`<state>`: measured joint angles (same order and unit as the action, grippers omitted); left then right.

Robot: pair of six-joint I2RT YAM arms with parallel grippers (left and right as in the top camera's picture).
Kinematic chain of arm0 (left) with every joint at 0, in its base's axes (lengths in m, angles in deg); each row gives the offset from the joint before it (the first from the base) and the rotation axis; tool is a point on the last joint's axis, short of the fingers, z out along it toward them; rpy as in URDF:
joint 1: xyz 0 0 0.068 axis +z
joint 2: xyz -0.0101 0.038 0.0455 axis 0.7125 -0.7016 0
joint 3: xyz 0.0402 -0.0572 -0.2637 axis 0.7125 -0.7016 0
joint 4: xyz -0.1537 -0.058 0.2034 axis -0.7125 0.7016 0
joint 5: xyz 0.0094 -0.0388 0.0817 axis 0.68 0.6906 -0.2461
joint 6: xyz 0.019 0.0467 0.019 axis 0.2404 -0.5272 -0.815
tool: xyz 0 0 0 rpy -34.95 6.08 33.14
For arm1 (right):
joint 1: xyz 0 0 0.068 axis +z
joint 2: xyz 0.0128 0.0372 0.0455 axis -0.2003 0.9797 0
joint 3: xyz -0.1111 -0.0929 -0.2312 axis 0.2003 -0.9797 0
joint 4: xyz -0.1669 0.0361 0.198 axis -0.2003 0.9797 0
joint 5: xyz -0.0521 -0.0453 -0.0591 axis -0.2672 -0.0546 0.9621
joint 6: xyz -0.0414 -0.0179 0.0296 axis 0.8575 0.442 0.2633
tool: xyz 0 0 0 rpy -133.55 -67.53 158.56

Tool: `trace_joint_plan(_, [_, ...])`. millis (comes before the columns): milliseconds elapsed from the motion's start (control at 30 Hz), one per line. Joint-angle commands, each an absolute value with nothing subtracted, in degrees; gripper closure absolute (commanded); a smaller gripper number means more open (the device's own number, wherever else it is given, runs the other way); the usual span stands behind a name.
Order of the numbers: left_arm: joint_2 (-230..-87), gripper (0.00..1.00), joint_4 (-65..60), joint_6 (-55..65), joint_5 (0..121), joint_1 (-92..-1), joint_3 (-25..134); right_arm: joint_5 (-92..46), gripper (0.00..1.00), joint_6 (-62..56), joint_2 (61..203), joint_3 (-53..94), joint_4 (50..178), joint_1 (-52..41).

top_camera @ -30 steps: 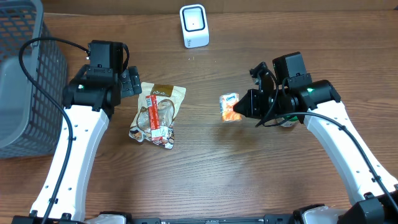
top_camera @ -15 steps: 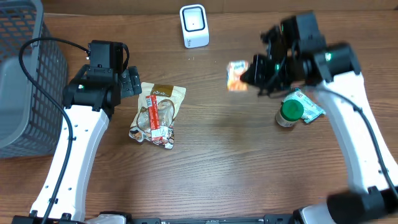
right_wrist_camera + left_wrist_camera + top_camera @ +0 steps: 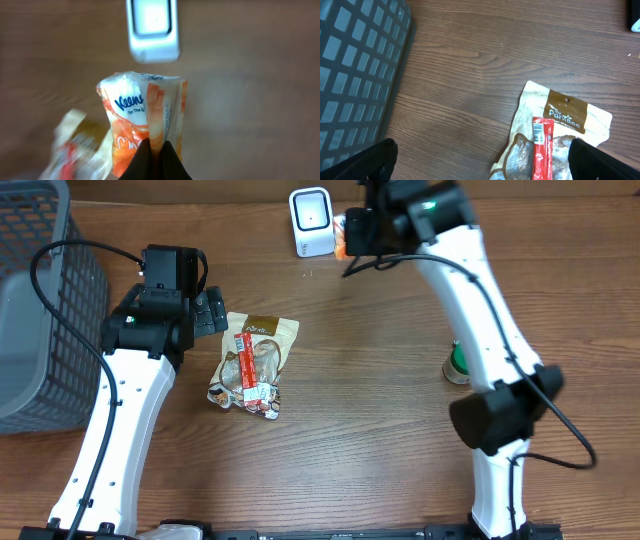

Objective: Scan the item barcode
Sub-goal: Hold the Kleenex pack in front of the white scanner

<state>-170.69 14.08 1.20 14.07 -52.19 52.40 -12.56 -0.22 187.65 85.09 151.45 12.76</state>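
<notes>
The right gripper clamps the orange tissue pack at its edge, just beside the scanner.

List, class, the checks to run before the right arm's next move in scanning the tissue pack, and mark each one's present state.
1. The right gripper is shut on the tissue pack: ok, pinched at one end.
2. The pack is brought up to the scanner: ok, the scanner sits just beyond it.
3. The barcode faces the scanner: cannot tell, no barcode shows.
4. The left gripper is open and holds nothing: ok.
5. The snack pouch is out of the way: ok, it lies beside the left arm.
</notes>
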Motion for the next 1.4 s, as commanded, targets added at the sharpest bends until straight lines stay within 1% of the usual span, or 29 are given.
trace_joint_plan(0, [-170.4,0.0,13.9,1.3,13.3,-52.2,53.3,2.0,0.96,8.4,191.4,86.8,147.2,15.5])
trace_joint_plan(133, [-170.4,0.0,13.9,1.3,13.3,-52.2,53.3,10.2,0.96,16.1,195.3,86.8,140.3,17.9])
trace_joint_plan(233, [-170.4,0.0,13.9,1.3,13.3,-52.2,53.3,14.9,0.96,24.0,198.6,86.8,133.3,19.0])
trace_joint_plan(367, [-170.4,0.0,14.0,1.3,13.3,-52.2,53.3,15.3,0.96,34.5,202.3,86.8,124.8,19.2])
trace_joint_plan(533, [-170.4,0.0,13.9,1.3,13.3,-52.2,53.3,16.9,0.96,44.5,206.8,86.8,112.1,18.8])
trace_joint_plan(667, [-170.4,0.0,13.9,1.3,13.3,-52.2,53.3,16.9,0.96,48.9,209.8,86.8,104.1,18.6])
trace_joint_plan(733, [-170.4,0.0,13.9,1.3,13.3,-52.2,53.3,16.8,0.96,50.5,210.8,86.8,102.4,18.6])
trace_joint_plan(933, [-170.4,0.0,13.9,1.3,13.3,-52.2,53.3,16.7,0.96,50.5,212.8,86.8,99.8,18.3])
trace_joint_plan(1367, [-170.4,0.0,14.0,1.3,13.3,-52.2,53.3,16.8,0.96,50.5,214.7,86.8,99.6,18.3])
